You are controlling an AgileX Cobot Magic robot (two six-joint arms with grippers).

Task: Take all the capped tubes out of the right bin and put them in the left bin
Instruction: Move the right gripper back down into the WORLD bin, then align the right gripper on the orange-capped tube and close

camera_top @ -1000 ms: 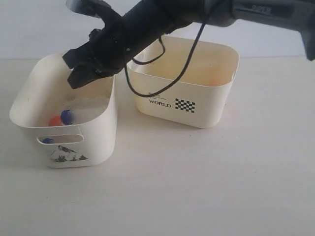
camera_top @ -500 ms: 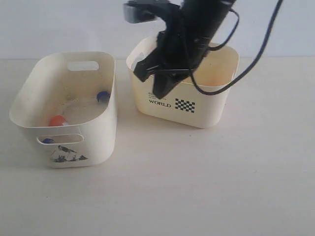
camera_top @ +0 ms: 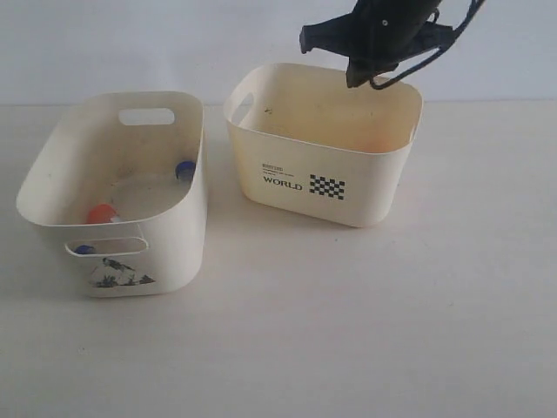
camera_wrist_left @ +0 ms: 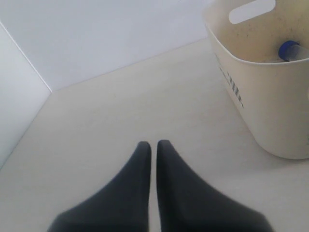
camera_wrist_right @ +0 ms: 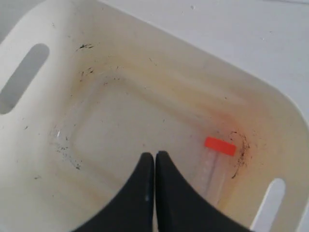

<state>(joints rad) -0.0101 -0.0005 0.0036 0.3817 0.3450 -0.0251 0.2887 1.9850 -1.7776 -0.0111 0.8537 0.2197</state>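
The right gripper (camera_wrist_right: pixel 154 154), tips pressed together and empty, hangs over the "WORLD" bin (camera_wrist_right: pixel 120 63), where an orange-capped tube (camera_wrist_right: pixel 215 166) lies on the bin's floor ahead of it and to one side, near a corner. The left gripper (camera_wrist_left: pixel 152 144), likewise closed on nothing, hovers above the worktop (camera_wrist_left: pixel 96 121) beside the longer bin (camera_wrist_left: pixel 260 96), which holds a blue-capped tube (camera_wrist_left: pixel 288 50). Descending without spreading the jaws could knock the orange-capped tube deeper into the corner, against the curved wall.
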